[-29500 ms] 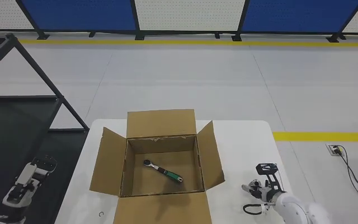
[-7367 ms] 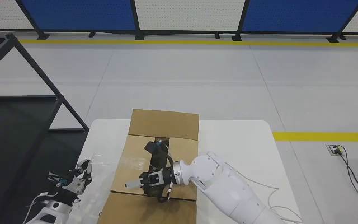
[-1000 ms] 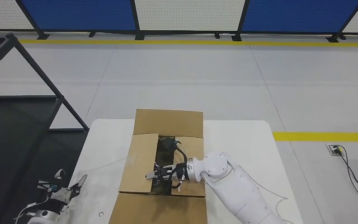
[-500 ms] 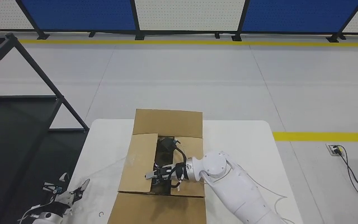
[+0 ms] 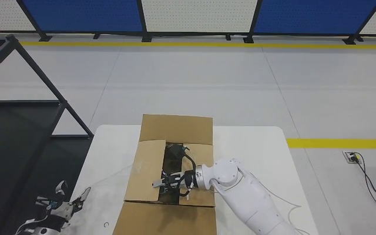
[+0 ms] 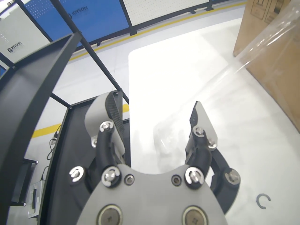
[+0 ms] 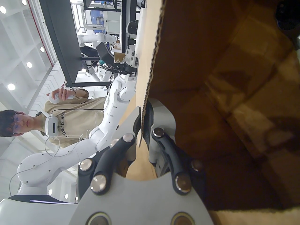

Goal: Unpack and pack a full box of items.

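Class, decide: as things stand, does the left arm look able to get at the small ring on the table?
Probably yes: the left gripper is open, and the ring lies on bare table close beside it, with nothing between.

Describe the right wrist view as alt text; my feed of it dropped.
The right gripper pinches the corrugated edge of a cardboard flap, one finger on each side. Beyond the flap lies the shadowed brown interior of the box.

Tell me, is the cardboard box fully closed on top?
No, the cardboard box shows a dark open gap down the middle of its top.
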Controlling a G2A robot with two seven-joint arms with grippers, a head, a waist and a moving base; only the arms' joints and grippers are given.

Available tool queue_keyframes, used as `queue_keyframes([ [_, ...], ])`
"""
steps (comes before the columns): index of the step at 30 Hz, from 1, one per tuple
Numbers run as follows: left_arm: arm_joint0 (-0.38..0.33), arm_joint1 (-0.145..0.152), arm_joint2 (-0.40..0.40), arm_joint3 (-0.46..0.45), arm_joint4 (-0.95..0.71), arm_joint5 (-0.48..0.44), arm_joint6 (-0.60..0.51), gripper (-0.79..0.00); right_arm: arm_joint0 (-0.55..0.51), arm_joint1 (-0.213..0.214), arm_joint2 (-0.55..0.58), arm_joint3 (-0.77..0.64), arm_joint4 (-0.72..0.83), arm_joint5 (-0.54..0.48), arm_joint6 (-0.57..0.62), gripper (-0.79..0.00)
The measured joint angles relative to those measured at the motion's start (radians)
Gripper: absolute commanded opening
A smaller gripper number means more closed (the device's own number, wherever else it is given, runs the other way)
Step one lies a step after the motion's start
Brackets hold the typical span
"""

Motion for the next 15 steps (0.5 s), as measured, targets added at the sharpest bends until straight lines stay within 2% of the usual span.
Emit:
queue_keyframes([
  [6,0.098,-0.003,-0.055,-0.139,-0.069,-0.025,0.055,-0.132,0.005,-0.002,-0.001,0.005,0.0,-0.01,0.002,-0.785],
  [7,0.114,-0.003,-0.064,-0.16,-0.083,-0.039,0.06,-0.117,0.006,-0.002,-0.001,0.004,-0.001,-0.012,0.002,-0.785],
  [9,0.146,-0.003,-0.083,-0.202,-0.112,-0.075,0.061,-0.009,0.008,-0.002,0.0,0.001,-0.005,-0.016,-0.002,-0.785],
  [10,0.157,-0.003,-0.09,-0.217,-0.123,-0.092,0.059,0.0,0.008,-0.002,0.0,-0.002,-0.007,-0.017,-0.004,-0.754],
  [12,0.176,-0.003,-0.101,-0.246,-0.14,-0.126,0.051,0.0,0.009,-0.002,0.0,-0.009,-0.012,-0.02,-0.003,-0.268],
  [13,0.182,-0.003,-0.104,-0.254,-0.143,-0.137,0.047,0.0,0.009,-0.001,0.0,-0.012,-0.014,-0.02,-0.002,0.0],
  [15,0.191,-0.003,-0.105,-0.268,-0.14,-0.149,0.037,0.0,0.008,0.0,0.001,-0.02,-0.02,-0.019,-0.002,0.0],
])
